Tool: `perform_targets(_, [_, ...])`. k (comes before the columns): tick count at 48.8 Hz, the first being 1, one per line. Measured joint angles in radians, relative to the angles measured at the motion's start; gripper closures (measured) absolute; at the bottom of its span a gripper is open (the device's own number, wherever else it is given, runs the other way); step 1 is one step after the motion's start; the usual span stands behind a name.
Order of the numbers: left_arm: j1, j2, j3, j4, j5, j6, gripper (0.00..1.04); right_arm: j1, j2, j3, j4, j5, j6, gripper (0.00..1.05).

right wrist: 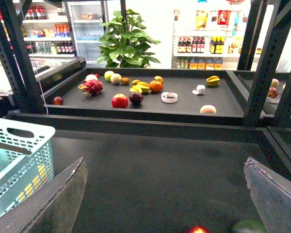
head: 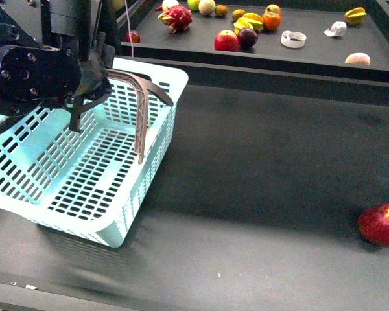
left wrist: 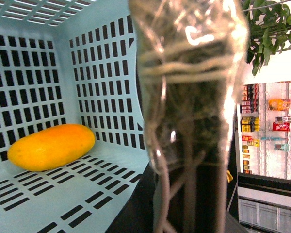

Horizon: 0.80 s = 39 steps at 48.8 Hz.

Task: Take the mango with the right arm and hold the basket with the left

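Note:
The light-turquoise basket (head: 84,175) sits at the left of the dark table. My left gripper (head: 91,97) is shut on its grey-brown handles (head: 142,110), which fill the left wrist view as a blurred dark bundle (left wrist: 189,97). The yellow mango (left wrist: 51,146) lies on the slotted floor inside the basket (left wrist: 102,77). In the front view the mango is hidden. My right gripper (right wrist: 165,194) is open and empty above the table, to the right of the basket (right wrist: 19,155). It is out of the front view.
A red fruit with a yellow patch (head: 381,225) lies at the table's right edge and shows below my right gripper (right wrist: 198,229), next to something green (right wrist: 250,225). A raised black shelf (head: 311,55) behind holds several fruits, including a dragon fruit (head: 176,17).

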Motion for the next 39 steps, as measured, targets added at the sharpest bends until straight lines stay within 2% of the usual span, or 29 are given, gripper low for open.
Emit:
perform_targets(9, [0.000, 0.043, 0.072, -0.058, -0.023, -0.073, 0.99, 0.000, -0.001, 0.000, 0.000, 0.000, 0.000, 0.08])
perform_targets(13, [0.000, 0.045, 0.080, -0.092, -0.022, -0.075, 0.83, 0.000, -0.001, 0.000, 0.000, 0.000, 0.000, 0.08])
perform_targets(23, [0.003, 0.029, 0.039, -0.076, -0.027, -0.042, 0.52, 0.000, -0.001, 0.000, 0.000, 0.000, 0.000, 0.08])
perform_targets(32, [0.024, -0.119, -0.101, -0.006, 0.004, 0.065, 0.08, 0.000, -0.001, 0.000, 0.000, 0.000, 0.000, 0.08])
perform_targets(39, [0.036, -0.255, -0.240, 0.073, 0.000, 0.174, 0.08, 0.000, -0.001, 0.000, 0.000, 0.000, 0.000, 0.08])
